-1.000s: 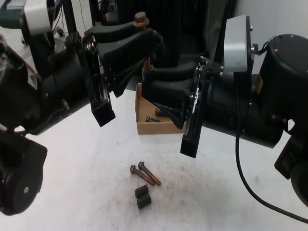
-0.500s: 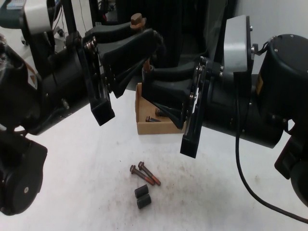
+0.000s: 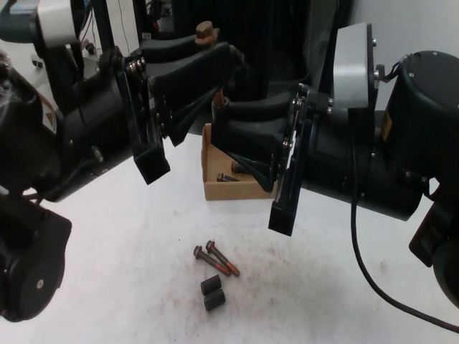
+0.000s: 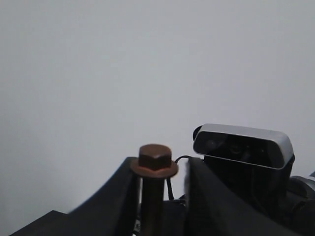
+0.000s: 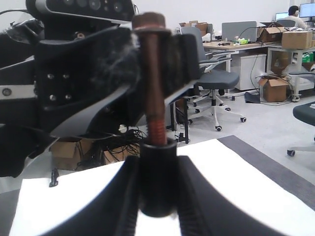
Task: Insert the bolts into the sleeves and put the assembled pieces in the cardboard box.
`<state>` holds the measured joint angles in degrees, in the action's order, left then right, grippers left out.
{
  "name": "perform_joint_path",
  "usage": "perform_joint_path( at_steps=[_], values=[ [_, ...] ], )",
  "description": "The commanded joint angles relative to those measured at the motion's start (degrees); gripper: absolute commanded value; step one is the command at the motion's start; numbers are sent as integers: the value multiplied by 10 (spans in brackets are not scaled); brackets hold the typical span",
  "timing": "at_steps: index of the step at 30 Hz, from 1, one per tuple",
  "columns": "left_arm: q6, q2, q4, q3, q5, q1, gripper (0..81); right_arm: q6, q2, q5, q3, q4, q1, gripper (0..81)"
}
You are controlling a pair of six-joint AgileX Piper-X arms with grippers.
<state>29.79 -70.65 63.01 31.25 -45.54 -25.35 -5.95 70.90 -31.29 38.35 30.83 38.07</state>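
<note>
Above the desk (image 3: 129,272) in the high view, the left tool (image 3: 219,68), clenched on the bolt (image 3: 206,30), has edged slightly left and down over the last second. The bolt head now sits a touch lower above the right tool (image 3: 224,118), so insertion seems under way, not finished. Two loose bolts (image 3: 215,258) and two loose sleeves (image 3: 212,292) lie near the cardboard box (image 3: 209,188).

From the left wrist, the bolt stands upright between the fingers (image 4: 120,196), with a bare wall behind.

From the right wrist, the right tool grips the sleeve (image 5: 157,177) and the bolt's threaded end enters it. Office chairs (image 5: 216,81) stand beyond the white desk.
</note>
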Motion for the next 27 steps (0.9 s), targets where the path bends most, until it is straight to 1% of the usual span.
perform_joint_path(
  at_steps=[1, 5, 9, 13, 16, 25, 27],
  values=[
    [7, 6, 6, 8, -1, -13, 311, 7, -2, 1, 9, 12, 1, 8],
    [-1, 6, 6, 8, 5, -13, 311, 7, -2, 1, 9, 12, 1, 8],
    [-2, 6, -11, 8, 34, -13, 311, 7, -2, 1, 9, 12, 1, 8],
    [-32, 6, -41, 8, 35, -13, 311, 6, -2, 1, 9, 12, 1, 8],
    [-33, 6, -42, 8, 40, -13, 311, 6, -2, 1, 9, 12, 1, 8],
    [-33, 6, -27, 8, 40, -13, 311, 6, -2, 1, 9, 12, 1, 8],
    [-33, 9, 11, 10, 59, -13, 311, 6, -2, 1, 9, 12, 1, 8]
  ],
)
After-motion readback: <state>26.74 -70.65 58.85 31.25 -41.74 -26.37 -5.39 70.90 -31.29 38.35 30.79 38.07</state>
